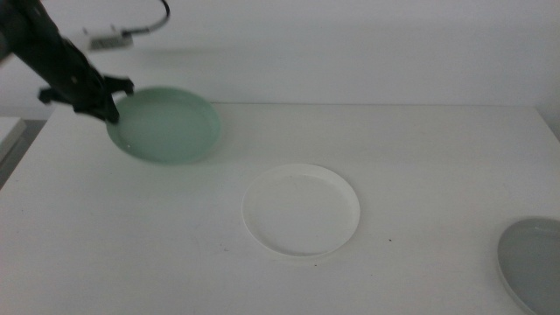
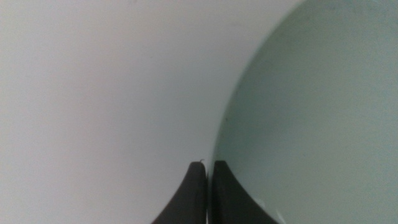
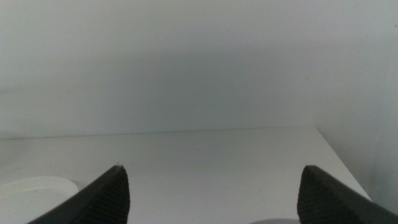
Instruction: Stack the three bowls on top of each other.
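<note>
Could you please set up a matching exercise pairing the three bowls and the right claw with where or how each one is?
Things:
1. green bowl
2. white bowl
3. grey bowl
4. right claw

States:
A. flat near the table's middle
B. open, holding nothing
C. rim pinched by the left claw, tilted
D. at the table's near right corner, partly cut off in the middle view

Pairs: 1-C, 2-A, 3-D, 4-B
</note>
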Motion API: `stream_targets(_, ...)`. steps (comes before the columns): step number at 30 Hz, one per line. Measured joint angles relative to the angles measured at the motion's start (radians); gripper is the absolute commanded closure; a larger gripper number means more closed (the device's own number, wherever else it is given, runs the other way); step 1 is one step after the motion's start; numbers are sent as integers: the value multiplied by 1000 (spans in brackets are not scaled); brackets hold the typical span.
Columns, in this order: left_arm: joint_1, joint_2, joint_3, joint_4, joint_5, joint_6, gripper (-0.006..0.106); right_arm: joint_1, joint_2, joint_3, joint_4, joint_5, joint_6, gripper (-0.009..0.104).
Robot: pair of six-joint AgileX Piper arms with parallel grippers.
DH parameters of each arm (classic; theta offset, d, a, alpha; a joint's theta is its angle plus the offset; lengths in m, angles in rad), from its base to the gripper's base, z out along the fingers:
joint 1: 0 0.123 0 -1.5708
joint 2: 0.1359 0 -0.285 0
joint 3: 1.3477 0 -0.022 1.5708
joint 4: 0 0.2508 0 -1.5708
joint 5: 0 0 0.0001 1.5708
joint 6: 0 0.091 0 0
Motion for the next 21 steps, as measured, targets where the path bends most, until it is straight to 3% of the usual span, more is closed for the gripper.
stream_targets(7, -49, -169, -6, -16, 95, -21, 102, 0, 0, 0, 0, 0, 0, 3)
stream_targets(21, -406, -213, -8, 37, 120, -155, 102, 0, 0, 0, 0, 0, 0, 3)
